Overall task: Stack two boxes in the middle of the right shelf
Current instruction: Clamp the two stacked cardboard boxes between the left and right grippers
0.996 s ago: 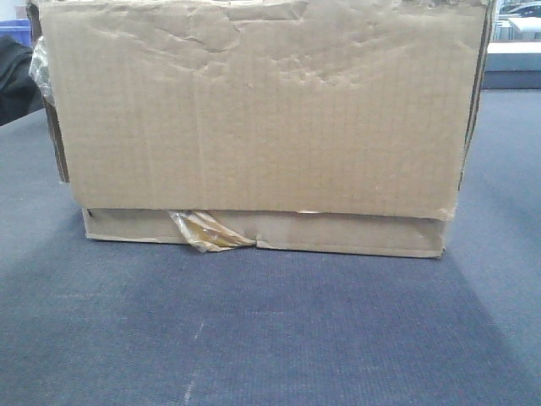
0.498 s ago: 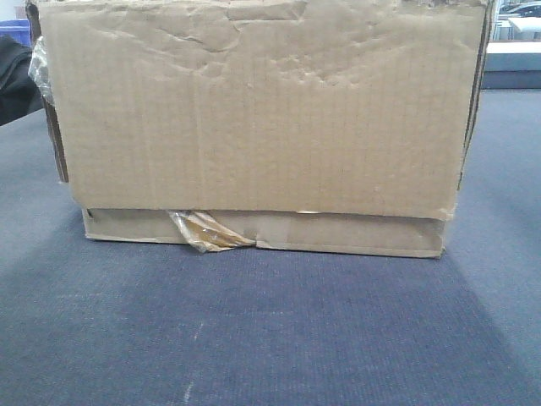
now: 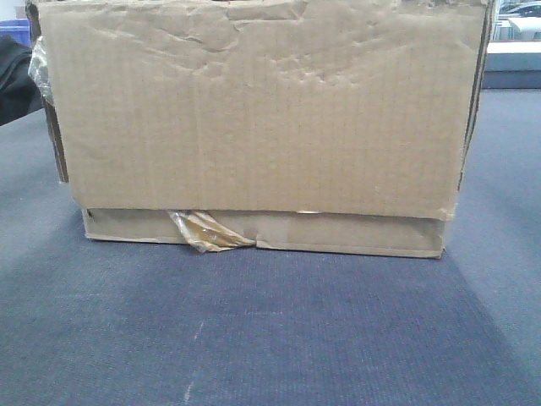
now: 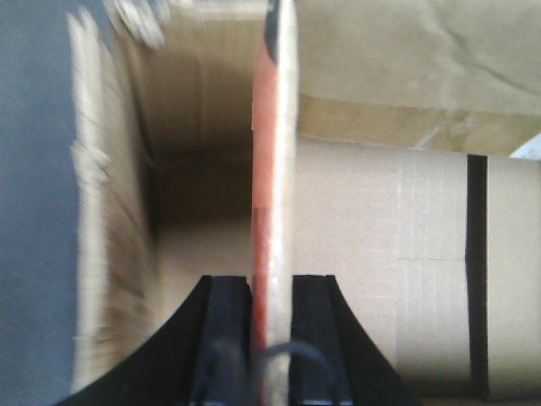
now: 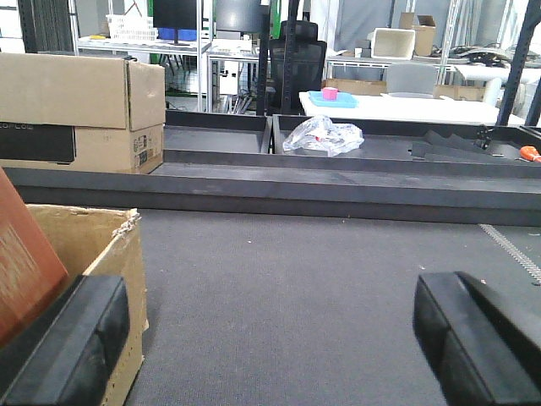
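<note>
The big brown box (image 3: 262, 118) fills the upper part of the front view and stands on the grey table (image 3: 270, 338), not yet on a shelf. The left claw (image 4: 272, 296) is closed tightly on the thin red-and-white box (image 4: 272, 169) in the middle of its view, probably to hold it firmly for lifting. The right claw (image 5: 266, 338) is spread wide with nothing between its fingers, I think ready for the opposite side. In the right wrist view I count two boxes, one at the lower left and a second box (image 5: 80, 110) at the upper left, plus one plastic bag (image 5: 321, 135).
</note>
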